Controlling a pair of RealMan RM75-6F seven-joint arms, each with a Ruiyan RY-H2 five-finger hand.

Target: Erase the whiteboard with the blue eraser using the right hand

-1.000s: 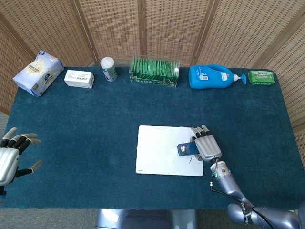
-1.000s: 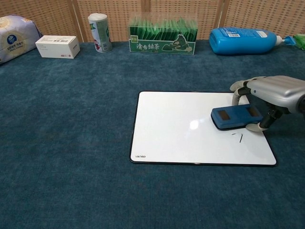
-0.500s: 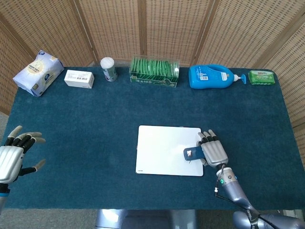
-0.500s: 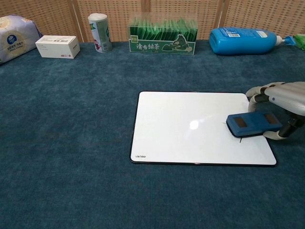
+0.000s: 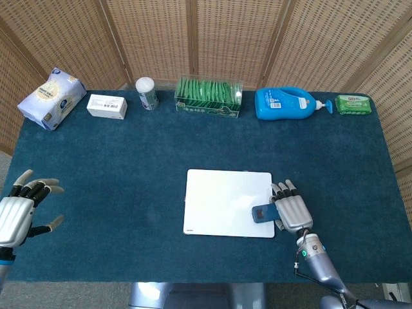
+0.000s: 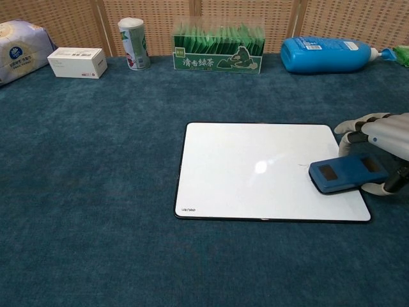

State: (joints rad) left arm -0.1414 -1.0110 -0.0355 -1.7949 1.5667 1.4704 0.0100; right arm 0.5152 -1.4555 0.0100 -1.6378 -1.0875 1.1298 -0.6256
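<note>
A dark teal carpeted table fills both views, with woven wicker screens standing behind it. Your whiteboard lies flat in the lower middle of the head view, and the blue eraser sits on its lower right corner, near the right edge of the chest view. Your right hand grips that eraser, fingers curved over its far side and the thumb at its near side, pressing it onto the board. A faint thin mark shows on the white surface just left of the eraser. Your left hand hovers at the lower left edge of the head view, fingers spread and holding nothing. Along the top of the table, from left to right, stand a tissue pack, a small white box, a white can, a green tea box, a blue bottle lying on its side and a green wipes pack.
</note>
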